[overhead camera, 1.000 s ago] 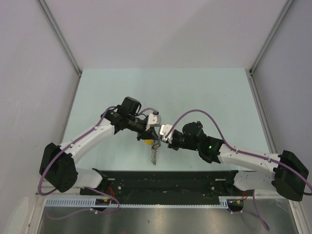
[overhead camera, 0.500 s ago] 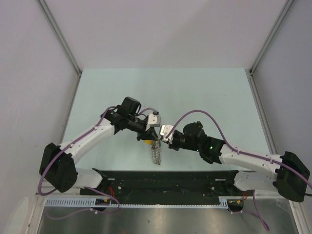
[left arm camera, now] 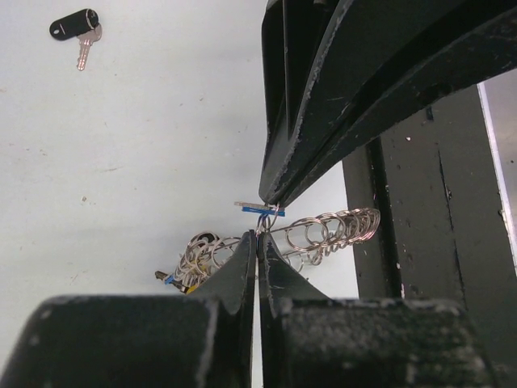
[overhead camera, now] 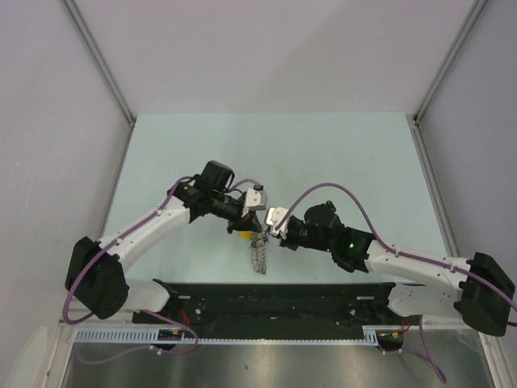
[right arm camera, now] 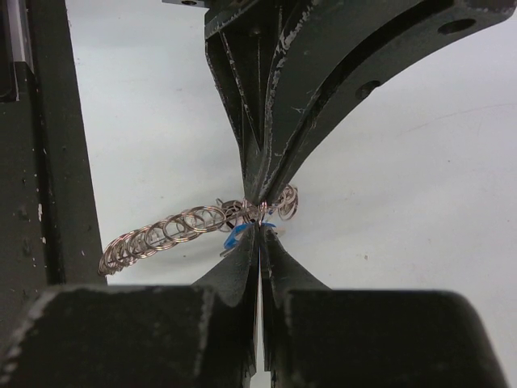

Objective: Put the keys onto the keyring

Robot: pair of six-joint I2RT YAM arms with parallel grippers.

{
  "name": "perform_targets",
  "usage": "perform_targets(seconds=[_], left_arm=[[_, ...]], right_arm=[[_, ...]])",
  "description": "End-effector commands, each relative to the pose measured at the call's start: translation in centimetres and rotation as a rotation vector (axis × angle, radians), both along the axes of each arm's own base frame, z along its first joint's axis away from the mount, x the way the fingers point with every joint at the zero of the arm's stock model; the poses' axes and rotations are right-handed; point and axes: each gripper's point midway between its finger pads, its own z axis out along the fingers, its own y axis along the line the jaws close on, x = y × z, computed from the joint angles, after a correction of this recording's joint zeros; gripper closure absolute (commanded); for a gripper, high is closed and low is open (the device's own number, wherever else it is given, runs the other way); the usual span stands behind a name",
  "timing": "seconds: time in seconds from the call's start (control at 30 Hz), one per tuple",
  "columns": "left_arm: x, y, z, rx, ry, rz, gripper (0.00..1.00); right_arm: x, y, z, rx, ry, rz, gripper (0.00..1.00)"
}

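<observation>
1. Pale table (overhead camera: 339,153) between grey walls; both arms meet over its near edge, about midway between the left and right edges.
2. The keyring (left arm camera: 331,230) is there, between the two tools. It shows as a chain of linked wire loops with a tangled bunch of loops (left arm camera: 198,252) at one end.
3. The left tool (left arm camera: 257,246) has its jaws pressed together, and it seems to pinch a thin wire loop where the chain meets the bunch.
4. The right tool (right arm camera: 258,238) is also pressed together, tip to tip with the left one. It pinches at a loop right beside the blue key (left arm camera: 254,210), and I cannot tell whether the key's head is also caught.
5. Seemingly done: the blue key sits at the loops, and a yellow key (overhead camera: 242,234) lies by the bunch. Whether either is truly threaded on the wire is too small to tell.
6. Clearly left: the black key (left arm camera: 74,26) lies alone on the table, well apart from the keyring and touching nothing.
7. Judgement: the task is partway through. The tools look busy prising or holding a loop for the blue key, and the black key has not been picked up yet.
</observation>
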Motion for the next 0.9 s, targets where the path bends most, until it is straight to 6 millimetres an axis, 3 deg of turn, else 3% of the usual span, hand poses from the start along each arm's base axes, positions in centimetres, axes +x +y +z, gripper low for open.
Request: perform_targets(seconds=[0.0, 0.13, 0.3, 0.33, 0.4, 0.43, 0.7, 0.87], left_arm=[[-0.9, 0.1, 1.1, -0.020, 0.010, -0.005, 1.00], [-0.6, -0.5, 2.9, -0.096, -0.010, 0.027, 1.00], [-0.8, -1.1, 6.7, -0.285, -0.039, 0.131, 1.00], [-1.1, -1.0, 6.1, -0.301, -0.024, 0.152, 1.00], [-0.9, -1.4, 8.3, -0.406, -0.046, 0.184, 1.00], [-1.2, -1.3, 7.5, -0.412, -0.027, 0.201, 1.00], [-0.3, -0.7, 9.7, -0.571, -0.069, 0.348, 1.00], [0.3, -0.4, 9.6, -0.633, -0.049, 0.422, 1.00]], right_arm=[[0.3, 0.1, 3.4, 0.071, -0.038, -0.030, 1.00], [-0.3, 0.1, 2.5, 0.052, -0.011, -0.020, 1.00], [-0.8, 0.0, 2.0, 0.073, 0.013, -0.021, 1.00], [-0.8, 0.0, 1.8, 0.078, 0.018, -0.020, 1.00], [-1.0, 0.2, 2.1, 0.111, 0.021, -0.015, 1.00], [-1.1, 0.3, 2.2, 0.123, 0.022, -0.011, 1.00], [-1.6, 1.3, 2.5, 0.214, 0.033, 0.010, 1.00], [-2.1, 1.5, 2.2, 0.240, 0.054, 0.025, 1.00]])
